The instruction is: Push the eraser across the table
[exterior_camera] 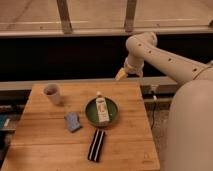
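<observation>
Label check: the white bottle (102, 110) has a label with an orange-brown patch, but its print is too small to read. No other writing can be made out. The eraser (96, 145) is a flat black bar with two pale stripes running down its length. It lies flat on the table (131, 146) close to the front edge, slightly right of centre, with its long axis running roughly front to back and leaning a little to the right. It sits just in front of the green bowl (89, 113) without touching it. The bottle lies in the bowl. A blue-grey pad (73, 121) lies left of the bowl, and a pale cup (52, 93) stands near the far left corner. The gripper (121, 75) hangs off the pale arm (160, 54) above the table's far right edge, well apart from the eraser. Its fingers are spread and hold nothing.
</observation>
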Available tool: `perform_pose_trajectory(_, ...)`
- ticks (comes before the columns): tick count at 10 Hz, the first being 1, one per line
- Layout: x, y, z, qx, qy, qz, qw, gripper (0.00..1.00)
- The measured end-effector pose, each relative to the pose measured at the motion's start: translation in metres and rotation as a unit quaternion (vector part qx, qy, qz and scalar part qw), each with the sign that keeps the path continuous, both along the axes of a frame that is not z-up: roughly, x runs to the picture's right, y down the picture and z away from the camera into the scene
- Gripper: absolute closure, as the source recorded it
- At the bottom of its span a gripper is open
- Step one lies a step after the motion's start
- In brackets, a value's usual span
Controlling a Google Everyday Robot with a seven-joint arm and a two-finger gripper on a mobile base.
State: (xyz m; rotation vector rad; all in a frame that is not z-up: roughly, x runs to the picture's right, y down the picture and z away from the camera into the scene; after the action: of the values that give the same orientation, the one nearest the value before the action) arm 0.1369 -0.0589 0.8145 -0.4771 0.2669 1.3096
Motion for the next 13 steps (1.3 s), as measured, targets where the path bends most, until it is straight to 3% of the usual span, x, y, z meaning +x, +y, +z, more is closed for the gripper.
perform_pose_trajectory(7, 0.0000, 0.0000, 0.0000, 0.000, 0.000, 0.000, 1.0000, 0.20)
perform_pose_trajectory(8, 0.0000, -0.0001, -0.0001, 0.000, 0.000, 0.000, 1.0000, 0.24)
perform_pose_trajectory(13, 0.0000, -0.0001, -0.0001, 0.000, 0.000, 0.000, 1.0000, 0.72)
